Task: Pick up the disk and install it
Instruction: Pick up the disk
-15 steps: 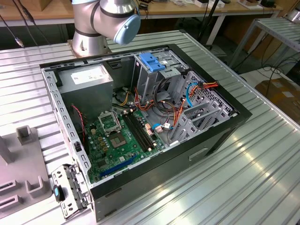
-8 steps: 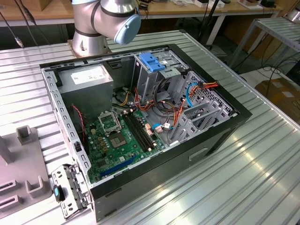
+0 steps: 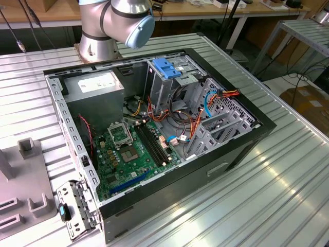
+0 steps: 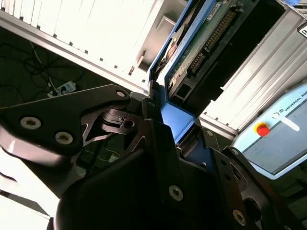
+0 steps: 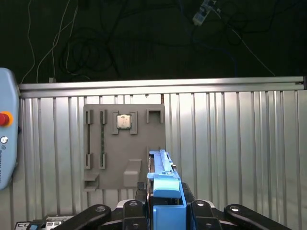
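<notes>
The end effector (image 5: 165, 211) is clamped on the disk (image 5: 163, 175), with its black fingers (image 5: 136, 207) pressed against the two flat sides. The disk stands on edge between them, and in the first wrist view its bright blue rail faces the camera. In the second wrist view the disk (image 4: 201, 43) runs out past the fingertips, showing its green circuit board and a connector row along the free end. It is carried in the air, clear of the ribbed aluminium desk (image 5: 235, 148) beneath the end effector.

Under the end effector, just beside the disk's free end, a grey fixture plate (image 5: 144, 139) lies flat on the desk. It holds a square processor chip (image 5: 124, 121) in one pocket, and its other slots run lengthwise. Further off to that same side, a pale blue teach pendant (image 5: 7, 143) with a red stop button (image 5: 4, 118) rests on the desk. Beyond the desk edge, loose cables (image 5: 91, 43) trail over the dark floor.

In the exterior view the open computer case (image 3: 216, 172) lies on its side on the desk, with the green motherboard (image 3: 128, 154) facing up. A grey metal drive cage with a blue handle (image 3: 167, 67) stands upright inside. The power supply (image 3: 95, 87) sits toward the exterior view's left of it, and orange and red cables (image 3: 221, 94) lie toward the right. The arm's grey base (image 3: 97, 31) rises behind the case.
</notes>
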Available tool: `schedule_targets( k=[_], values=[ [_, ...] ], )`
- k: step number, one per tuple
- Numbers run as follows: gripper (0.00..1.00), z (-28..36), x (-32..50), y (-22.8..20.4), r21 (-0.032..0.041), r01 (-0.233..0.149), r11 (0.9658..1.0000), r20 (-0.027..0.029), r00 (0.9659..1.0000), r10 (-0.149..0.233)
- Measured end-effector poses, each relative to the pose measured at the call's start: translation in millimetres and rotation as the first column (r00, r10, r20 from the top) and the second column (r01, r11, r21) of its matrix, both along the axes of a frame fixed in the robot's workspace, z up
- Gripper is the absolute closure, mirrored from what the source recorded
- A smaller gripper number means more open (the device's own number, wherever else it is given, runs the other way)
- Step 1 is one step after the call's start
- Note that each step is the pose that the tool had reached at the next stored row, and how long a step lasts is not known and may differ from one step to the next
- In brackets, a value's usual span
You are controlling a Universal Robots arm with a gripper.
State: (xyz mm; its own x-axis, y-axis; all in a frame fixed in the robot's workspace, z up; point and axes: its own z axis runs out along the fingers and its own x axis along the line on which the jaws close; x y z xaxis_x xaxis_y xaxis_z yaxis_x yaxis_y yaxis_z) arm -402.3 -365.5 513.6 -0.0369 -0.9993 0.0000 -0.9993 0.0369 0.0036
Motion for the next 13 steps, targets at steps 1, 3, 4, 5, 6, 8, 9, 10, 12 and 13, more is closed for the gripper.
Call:
schedule_targets(
  k=[1, 3, 4, 5, 6, 8, 9, 10, 12, 13],
  values=[
    [0.63, 0.0, 1.2, -0.1, 0.0000, 0.000, 1.0000, 0.0000, 1.0000, 0.000],
    [0.63, 0.0, 3.9, -0.1, 0.0000, 0.000, 1.0000, 0.0000, 1.0000, 0.000],
    [0.63, 0.0, 6.3, -0.1, 0.0001, 0.000, 1.0000, 0.0000, 1.0000, 0.000],
    [0.63, 0.0, 8.0, -0.2, 0.0000, 0.000, 1.0000, 0.0001, 1.0000, 0.000],
    [0.63, -0.1, 9.2, -0.1, 0.0001, 0.000, 1.0000, 0.0001, 1.0000, 0.000],
    [0.63, -0.1, 14.9, -0.2, 0.0001, 0.000, 1.0000, 0.0001, 1.0000, 0.000],
    [0.63, 0.0, 16.4, -0.2, 0.0001, 0.000, 1.0000, 0.0001, 1.0000, 0.000],
    [0.63, 0.0, 18.4, -0.2, 0.0001, 0.000, 1.0000, 0.0000, 1.0000, 0.000],
    [0.63, 0.0, 22.0, -0.2, 0.0000, 0.000, 1.0000, 0.0000, 1.0000, 0.000],
    [0.63, -0.1, 23.6, -0.1, 0.0001, 0.000, 1.0000, 0.0001, 1.0000, 0.000]
  ],
)
